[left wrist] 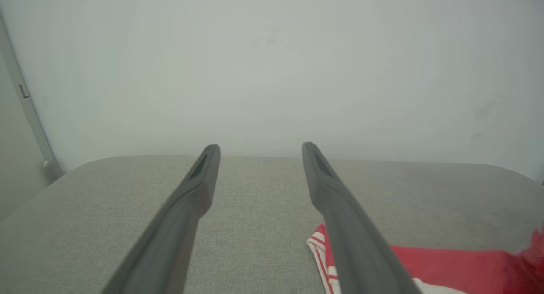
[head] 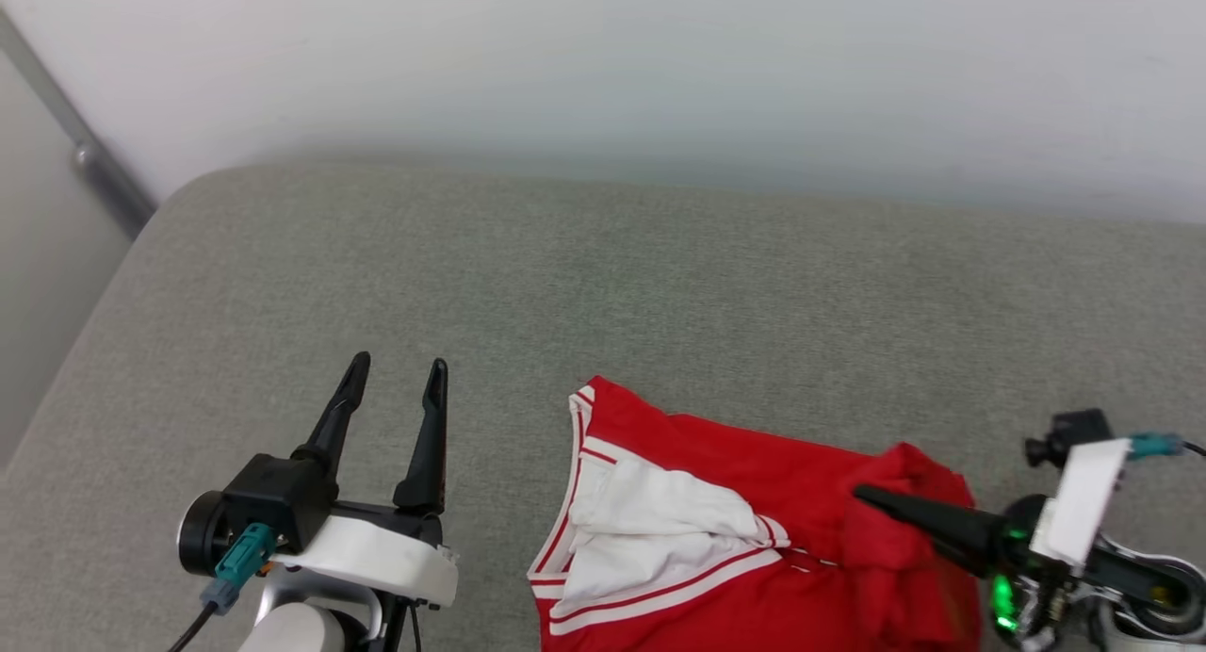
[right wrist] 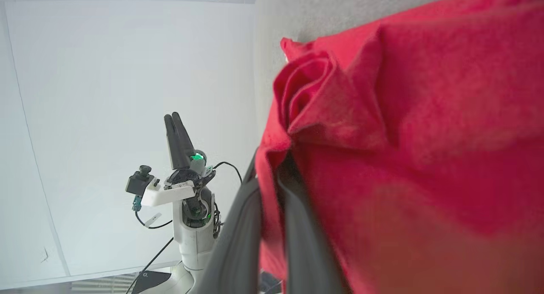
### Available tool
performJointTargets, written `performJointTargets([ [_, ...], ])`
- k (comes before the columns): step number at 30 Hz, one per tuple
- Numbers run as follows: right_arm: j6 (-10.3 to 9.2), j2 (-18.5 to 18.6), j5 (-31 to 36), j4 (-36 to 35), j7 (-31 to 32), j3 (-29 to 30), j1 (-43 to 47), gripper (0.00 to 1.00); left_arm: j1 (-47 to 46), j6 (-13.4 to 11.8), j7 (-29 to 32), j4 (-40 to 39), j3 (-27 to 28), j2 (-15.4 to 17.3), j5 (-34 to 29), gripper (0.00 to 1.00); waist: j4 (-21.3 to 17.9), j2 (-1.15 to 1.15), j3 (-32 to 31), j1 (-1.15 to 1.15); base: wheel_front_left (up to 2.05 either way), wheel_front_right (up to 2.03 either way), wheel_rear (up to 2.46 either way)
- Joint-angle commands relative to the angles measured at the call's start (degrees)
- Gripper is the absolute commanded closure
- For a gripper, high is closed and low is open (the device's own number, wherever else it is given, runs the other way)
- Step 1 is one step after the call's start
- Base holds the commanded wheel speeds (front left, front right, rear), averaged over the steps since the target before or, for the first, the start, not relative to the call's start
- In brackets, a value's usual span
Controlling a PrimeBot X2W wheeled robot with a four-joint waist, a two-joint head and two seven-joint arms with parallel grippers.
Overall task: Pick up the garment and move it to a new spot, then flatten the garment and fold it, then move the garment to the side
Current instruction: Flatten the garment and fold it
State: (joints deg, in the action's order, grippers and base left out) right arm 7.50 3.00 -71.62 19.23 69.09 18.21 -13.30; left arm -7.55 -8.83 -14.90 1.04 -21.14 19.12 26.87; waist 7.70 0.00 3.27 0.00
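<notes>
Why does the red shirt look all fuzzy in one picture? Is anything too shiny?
Right wrist view: the garment sits close to the lens, so its lower part blurs into a red smear. Left wrist view: the left gripper looks soft-edged, and the red cloth at the right edge is smeared. Head view: even soft light, no glare, stripes sharp.

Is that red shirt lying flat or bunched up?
Bunched, not flat: the garment lies crumpled on the grey cushion, one red fold pinched by the right gripper.

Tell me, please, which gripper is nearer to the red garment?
The right. The right gripper is shut on a bunched fold of the garment; the left gripper stands open over the grey cushion, apart from the garment's striped edge.
</notes>
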Motion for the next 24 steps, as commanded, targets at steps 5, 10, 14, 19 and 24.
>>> performJointTargets([
  [5, -0.02, -0.2, -4.0, 1.8, -5.4, -9.9, -2.6, 1.00, -1.7, 0.6, -0.4, 0.6, -0.6, -1.1, -0.3, 0.00, 2.7, 0.00, 1.8, 0.00, 0.00, 0.00, 0.00],
  [10, -0.02, -0.2, -6.2, 4.0, -11.6, -20.0, -5.3, 1.00, -2.9, 1.1, -0.4, 1.2, -0.5, -2.3, -0.4, 0.00, 4.4, 0.00, 3.7, 0.00, 0.00, 0.00, 0.00],
  [14, -0.02, -0.2, -6.3, 5.4, -17.0, -26.8, -7.4, 1.00, -3.7, 1.7, -0.3, 1.3, 0.1, -3.3, -0.8, 0.00, 5.1, 0.00, 5.4, 0.00, 0.00, 0.00, 0.00],
  [19, -0.01, -0.2, -4.3, 9.0, -23.4, -31.5, -9.1, 0.00, -4.5, 2.5, -0.3, 1.8, 0.6, -4.5, -1.6, 0.00, 5.3, 0.00, 6.8, 0.00, 0.00, 0.00, 0.00],
  [24, -0.01, 0.1, -1.6, 7.8, -25.0, -35.0, -10.6, 0.00, -4.2, 3.1, -0.3, 2.3, 1.6, -5.2, -2.4, 0.00, 4.4, 0.00, 7.0, 0.00, 0.00, 0.00, 0.00],
])
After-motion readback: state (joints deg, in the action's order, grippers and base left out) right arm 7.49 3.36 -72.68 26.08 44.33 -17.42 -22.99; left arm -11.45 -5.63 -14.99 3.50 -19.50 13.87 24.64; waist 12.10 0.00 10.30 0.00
